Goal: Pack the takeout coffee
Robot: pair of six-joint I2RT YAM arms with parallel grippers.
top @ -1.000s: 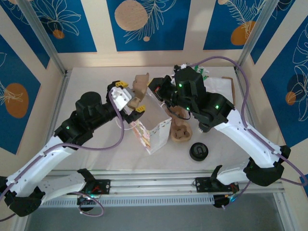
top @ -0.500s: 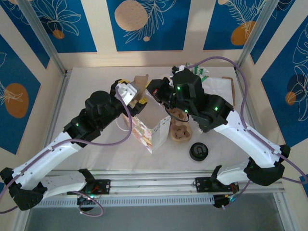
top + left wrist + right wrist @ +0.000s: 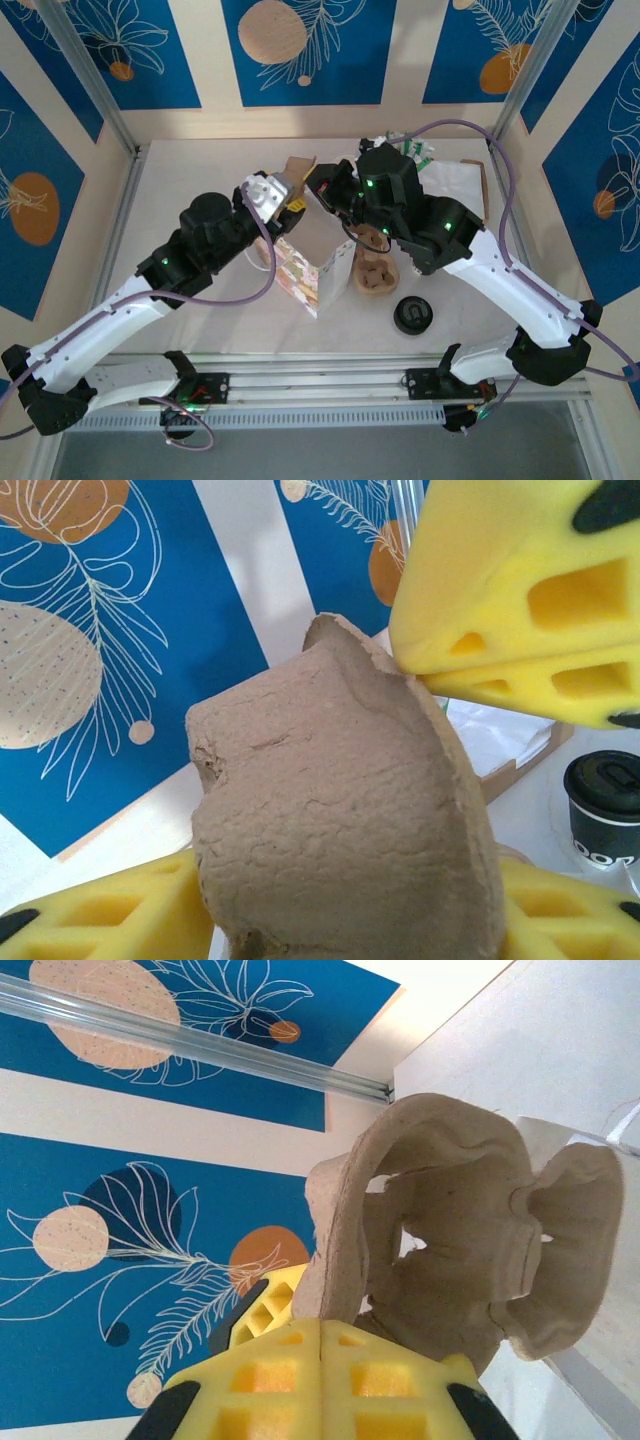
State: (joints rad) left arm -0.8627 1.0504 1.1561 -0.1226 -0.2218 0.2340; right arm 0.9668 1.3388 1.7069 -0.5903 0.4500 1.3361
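Between the left fingers, a cardboard cup tray, top finger touching its rim; clamped or not, can't tell. Right fingers pinched shut on the tray's edge. Lidded coffee cup down on the tabletop, well apart from both.

A carrier is positioned between the left tool and the right tool, above an open bag. A second carrier is set just beside the bag. The cup is stood upright on the worktop nearby.
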